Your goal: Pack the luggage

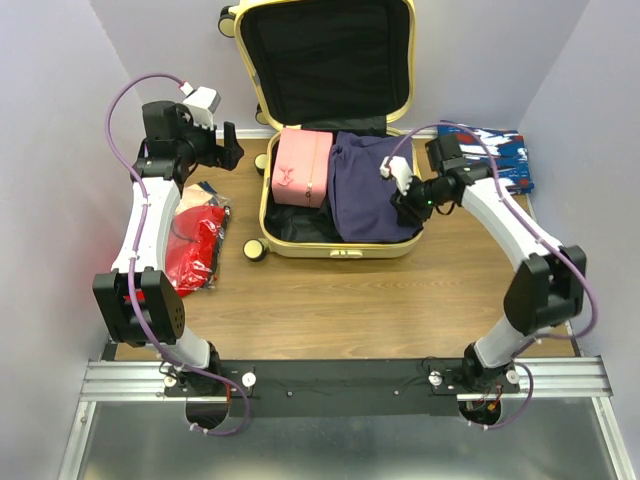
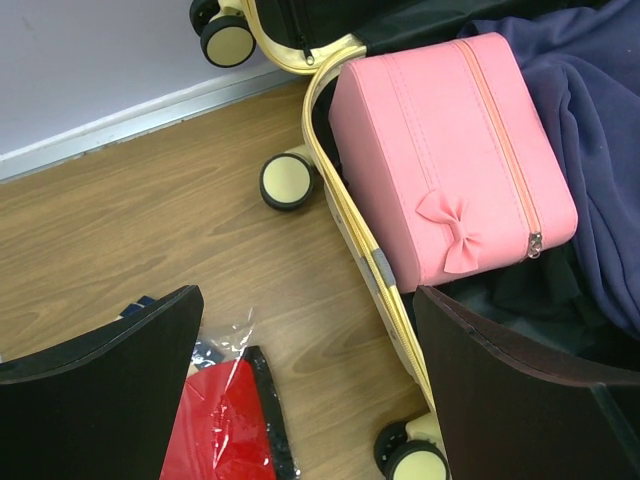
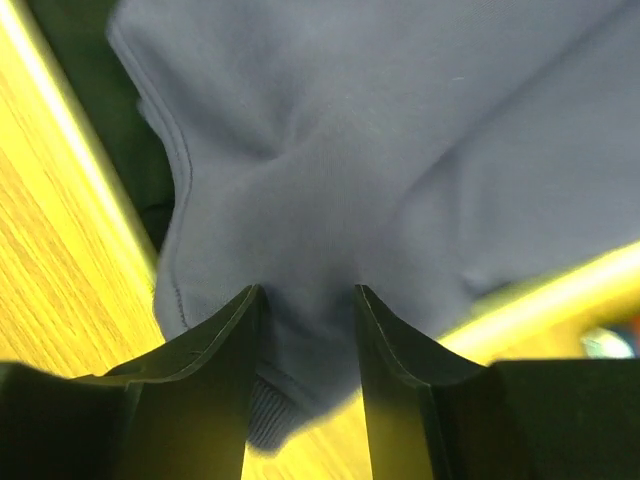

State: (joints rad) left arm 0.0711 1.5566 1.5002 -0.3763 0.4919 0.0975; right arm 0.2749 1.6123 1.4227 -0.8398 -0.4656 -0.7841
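Observation:
The luggage (image 1: 335,250) lies open on the table, pale yellow, with its black-lined lid (image 1: 325,60) raised at the back. A pink pouch (image 1: 300,168) sits in its left half and a dark purple garment (image 1: 365,190) fills the right half. My right gripper (image 1: 405,205) is at the garment's right edge, over the case's right rim. In the right wrist view its jaws (image 3: 305,300) are part open over the garment (image 3: 380,130) at the yellow rim (image 3: 60,130). My left gripper (image 1: 232,150) hovers open left of the case, over bare wood (image 2: 305,370), holding nothing.
A red packet in clear plastic (image 1: 195,245) lies on the table left of the case, below my left gripper (image 2: 225,425). A blue patterned packet (image 1: 505,155) lies at the back right. The case's wheels (image 2: 287,182) stick out on its left side. Walls close in on both sides.

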